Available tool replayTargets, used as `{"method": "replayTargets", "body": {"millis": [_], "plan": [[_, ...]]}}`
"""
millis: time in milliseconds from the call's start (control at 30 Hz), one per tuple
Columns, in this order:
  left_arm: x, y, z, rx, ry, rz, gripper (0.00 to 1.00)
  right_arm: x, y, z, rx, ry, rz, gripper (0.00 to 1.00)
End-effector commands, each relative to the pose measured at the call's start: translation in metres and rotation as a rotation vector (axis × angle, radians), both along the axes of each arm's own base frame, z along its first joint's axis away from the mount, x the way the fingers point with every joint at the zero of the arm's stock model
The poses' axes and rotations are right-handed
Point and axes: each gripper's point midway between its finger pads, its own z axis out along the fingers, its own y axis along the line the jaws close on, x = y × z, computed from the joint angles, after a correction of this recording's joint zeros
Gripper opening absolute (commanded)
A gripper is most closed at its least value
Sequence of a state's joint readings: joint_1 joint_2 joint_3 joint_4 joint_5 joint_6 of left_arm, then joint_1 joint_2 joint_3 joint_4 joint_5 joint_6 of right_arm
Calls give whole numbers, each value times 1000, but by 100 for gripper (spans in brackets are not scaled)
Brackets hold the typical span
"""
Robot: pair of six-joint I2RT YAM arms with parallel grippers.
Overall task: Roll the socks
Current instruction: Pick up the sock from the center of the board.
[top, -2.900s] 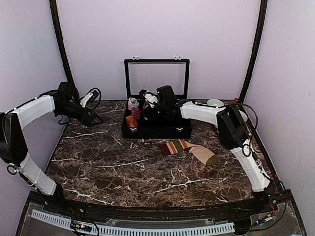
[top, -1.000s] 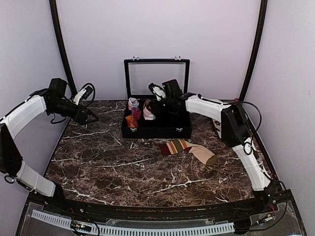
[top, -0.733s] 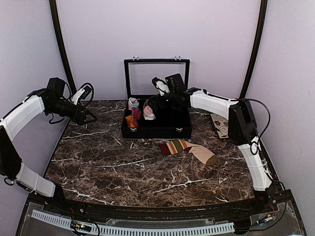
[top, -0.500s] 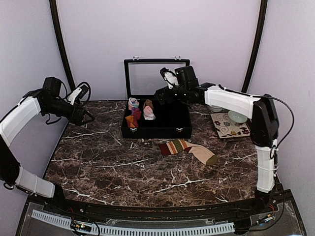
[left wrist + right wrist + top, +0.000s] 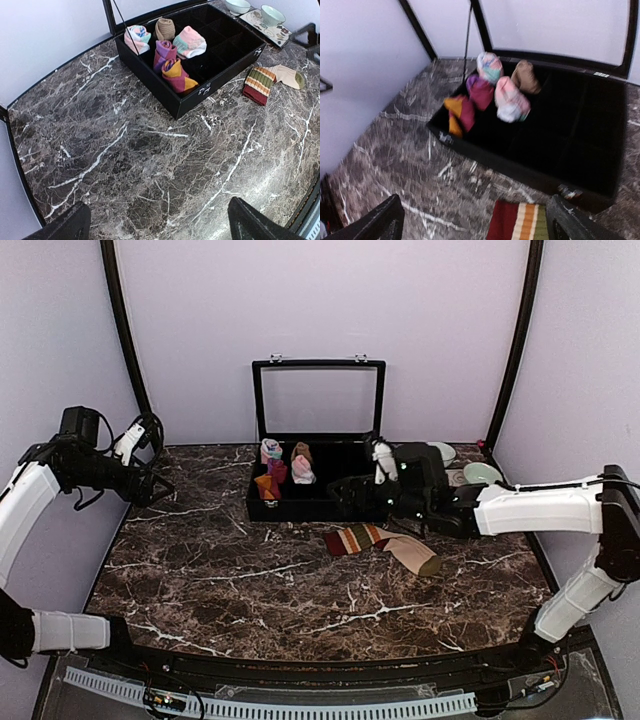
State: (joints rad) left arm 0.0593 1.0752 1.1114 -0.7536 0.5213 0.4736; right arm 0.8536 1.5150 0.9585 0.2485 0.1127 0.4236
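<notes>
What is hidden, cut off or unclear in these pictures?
- Right wrist view: blurred; the bottom edge cuts off the striped sock, and only its striped end shows.
- Top external view: the right arm covers most of the patterned tray beside the black box.
- Left wrist view: the top edge cuts one cup.

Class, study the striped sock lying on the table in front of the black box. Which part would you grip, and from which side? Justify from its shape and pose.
Probably the striped maroon cuff, from straight above. The striped sock lies flat on the table, so only a downward pinch gets hold; the cuff is the open end, nearer the box.
</notes>
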Motion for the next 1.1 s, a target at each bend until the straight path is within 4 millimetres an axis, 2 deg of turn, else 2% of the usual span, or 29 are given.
{"method": "replayTargets", "body": {"millis": [0,100,167,267,400,600,800,1067], "plan": [[-1,10,-27,24,117,48,98,-24,18,-72,-255,104,-47,86],[-8,6,-33,18,160,19,95,-27,30,-108,-365,151,-44,65],[-12,4,-33,15,160,5,95,-23,42,-117,-400,170,-56,59],[-16,1,-26,11,136,-9,95,-18,54,-138,-465,188,-58,59],[-20,-1,-22,7,126,-28,95,-7,62,-155,-538,183,-80,59],[-21,-2,-28,10,135,-44,95,2,53,-167,-613,175,-147,53],[-17,-5,-27,-4,131,-54,95,-5,37,-190,-652,223,-168,54],[-13,-5,-23,-12,128,-53,95,-16,34,-217,-671,284,-140,48]]}}
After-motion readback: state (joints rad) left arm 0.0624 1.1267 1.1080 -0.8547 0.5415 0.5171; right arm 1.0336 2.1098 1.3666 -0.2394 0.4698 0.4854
